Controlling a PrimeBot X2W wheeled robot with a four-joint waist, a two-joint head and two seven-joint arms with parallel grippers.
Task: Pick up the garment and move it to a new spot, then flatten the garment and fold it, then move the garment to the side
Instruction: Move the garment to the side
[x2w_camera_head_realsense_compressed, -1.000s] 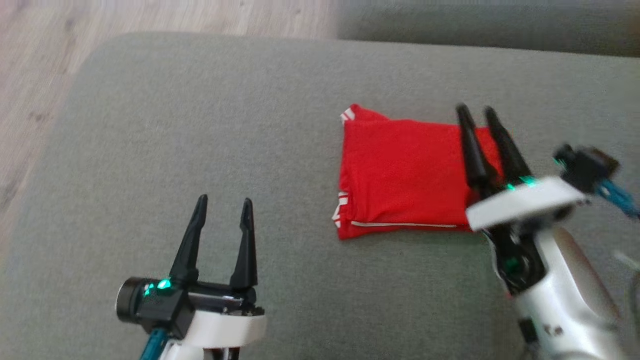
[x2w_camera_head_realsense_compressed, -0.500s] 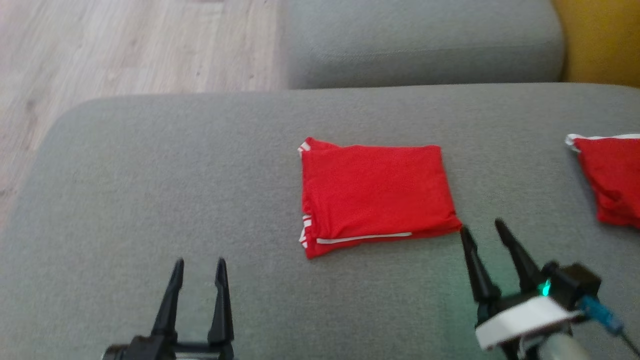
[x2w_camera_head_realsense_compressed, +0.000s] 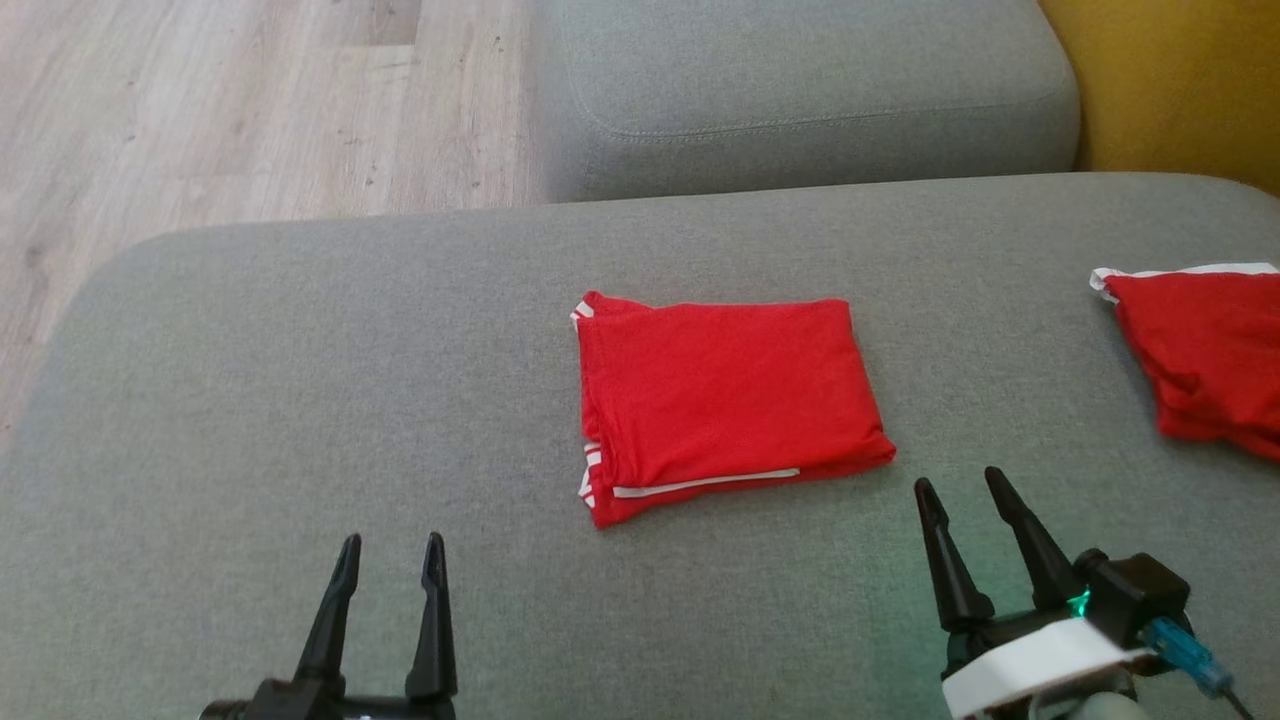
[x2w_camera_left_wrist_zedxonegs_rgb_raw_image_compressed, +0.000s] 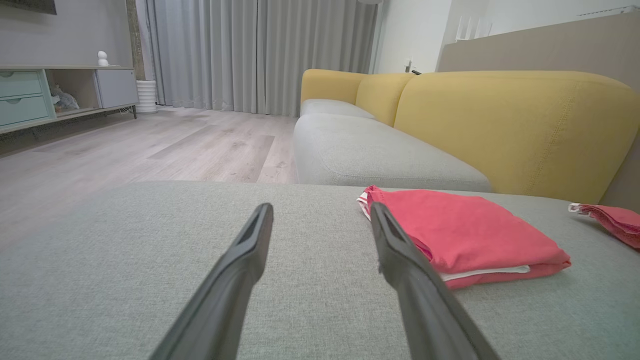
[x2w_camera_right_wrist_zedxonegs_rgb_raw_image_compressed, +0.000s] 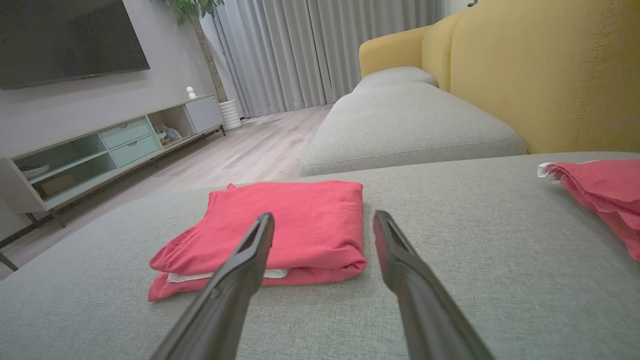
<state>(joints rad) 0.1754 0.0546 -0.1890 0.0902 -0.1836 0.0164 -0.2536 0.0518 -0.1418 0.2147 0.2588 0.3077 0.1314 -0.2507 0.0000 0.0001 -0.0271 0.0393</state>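
Observation:
A red garment (x2w_camera_head_realsense_compressed: 725, 395) with white trim lies folded into a neat rectangle on the grey sofa cushion (x2w_camera_head_realsense_compressed: 300, 400). It also shows in the left wrist view (x2w_camera_left_wrist_zedxonegs_rgb_raw_image_compressed: 465, 235) and the right wrist view (x2w_camera_right_wrist_zedxonegs_rgb_raw_image_compressed: 285, 225). My left gripper (x2w_camera_head_realsense_compressed: 390, 545) is open at the lower left, well apart from the garment, with nothing between its fingers. My right gripper (x2w_camera_head_realsense_compressed: 958, 485) is open too, just short of the garment's near right corner and not touching it. From each wrist, the gripper (x2w_camera_left_wrist_zedxonegs_rgb_raw_image_compressed: 320, 207) (x2w_camera_right_wrist_zedxonegs_rgb_raw_image_compressed: 324, 216) hovers low over the cushion.
A second red garment (x2w_camera_head_realsense_compressed: 1200, 350) lies at the cushion's right edge. Another grey seat cushion (x2w_camera_head_realsense_compressed: 800, 90) and a yellow backrest (x2w_camera_head_realsense_compressed: 1170, 80) are beyond. Wooden floor (x2w_camera_head_realsense_compressed: 200, 100) lies past the cushion's left edge. A TV cabinet (x2w_camera_right_wrist_zedxonegs_rgb_raw_image_compressed: 100, 145) stands across the room.
My right gripper has drawn back off the garment toward me, leaving it folded on the cushion. The left gripper has also pulled back. The head camera has tilted, bringing the second garment into view.

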